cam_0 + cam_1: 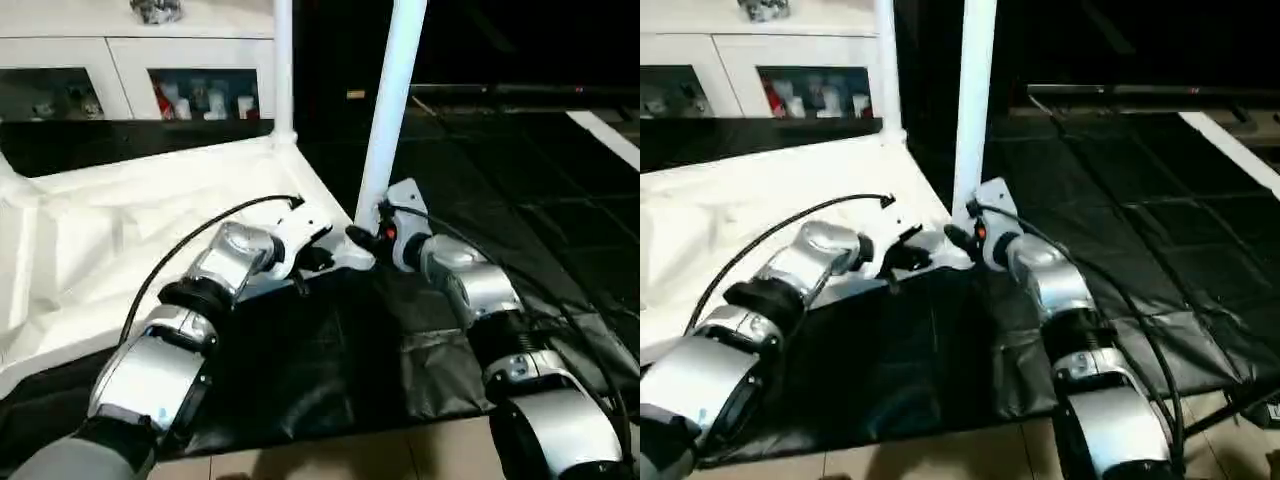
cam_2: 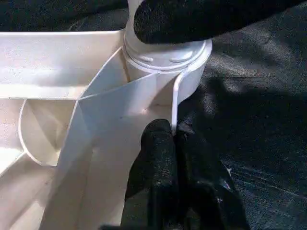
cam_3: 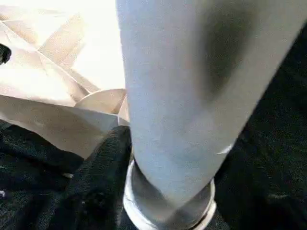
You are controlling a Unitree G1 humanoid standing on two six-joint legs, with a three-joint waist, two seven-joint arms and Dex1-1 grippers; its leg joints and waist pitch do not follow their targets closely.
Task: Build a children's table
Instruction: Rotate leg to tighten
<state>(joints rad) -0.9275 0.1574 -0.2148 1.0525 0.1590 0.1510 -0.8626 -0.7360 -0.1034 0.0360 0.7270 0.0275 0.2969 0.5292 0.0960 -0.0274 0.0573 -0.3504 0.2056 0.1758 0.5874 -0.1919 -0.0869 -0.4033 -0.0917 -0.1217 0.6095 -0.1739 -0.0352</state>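
The upturned table top point(image 1: 120, 230) lies ribbed side up on a black cover over a raised work surface. At its near corner the left pincer point(image 2: 173, 143) is pinched together on a thin rib. Just beyond, the right pincer point(image 1: 372, 232) is clamped around the near leg point(image 1: 392, 110), upright in its socket. A second leg point(image 1: 283, 60) stands at the far corner, before a white cabinet point(image 1: 120, 60).

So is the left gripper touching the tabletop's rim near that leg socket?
Touching. In the left wrist view the left gripper has its shut fingertips pinched on the thin rim of the tabletop, no gap visible.
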